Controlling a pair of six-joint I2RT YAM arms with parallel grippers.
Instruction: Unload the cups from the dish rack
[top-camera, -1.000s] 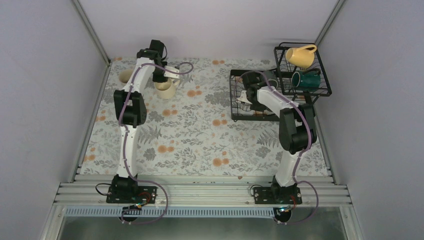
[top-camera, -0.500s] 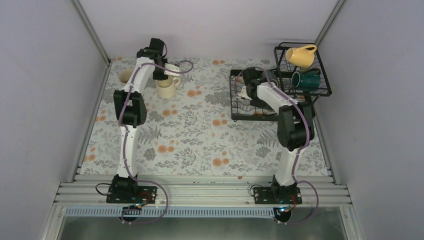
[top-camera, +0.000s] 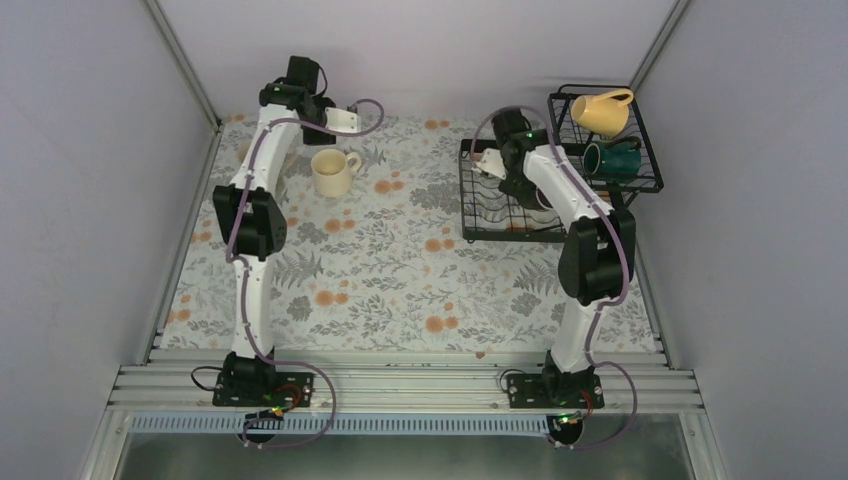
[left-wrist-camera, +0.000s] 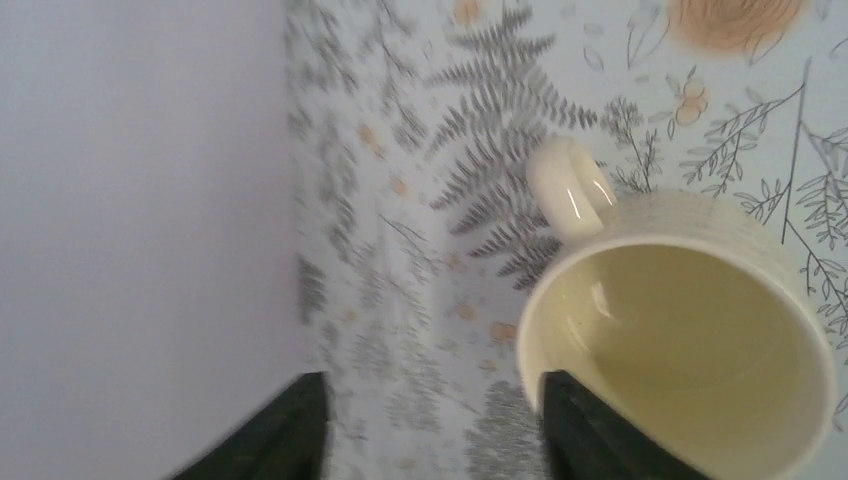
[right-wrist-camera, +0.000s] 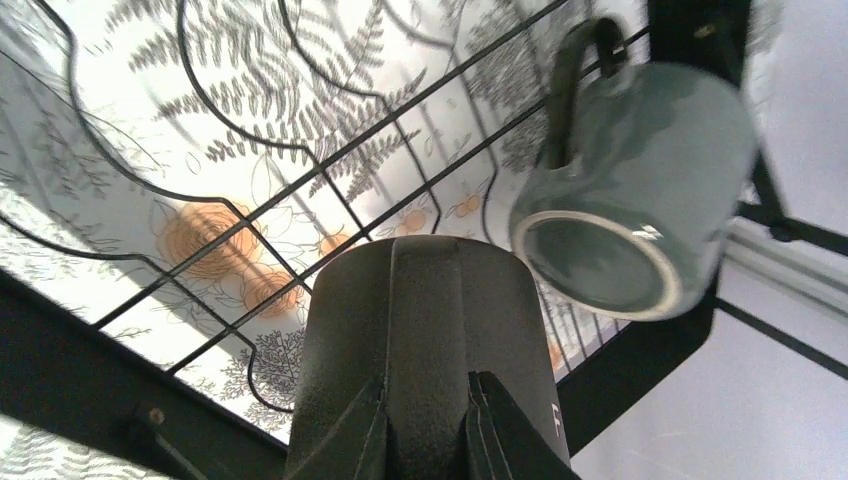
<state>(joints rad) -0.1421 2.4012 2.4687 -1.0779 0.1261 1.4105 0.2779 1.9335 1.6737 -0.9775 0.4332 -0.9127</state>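
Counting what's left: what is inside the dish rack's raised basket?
A yellow mug and a dark teal mug, both on their sides. The right arm covers the basket's near-left corner.

The cream mug (left-wrist-camera: 680, 340) was glossy glazed ceramic; the black mug (right-wrist-camera: 430, 330) matt and finely grainy; the rack (top-camera: 466, 195) thin black wire; the tablecloth (top-camera: 400, 250) matt print.

Cream mug (top-camera: 330, 172), black mug (right-wrist-camera: 425, 330), floral grey-orange tablecloth (top-camera: 400, 270).
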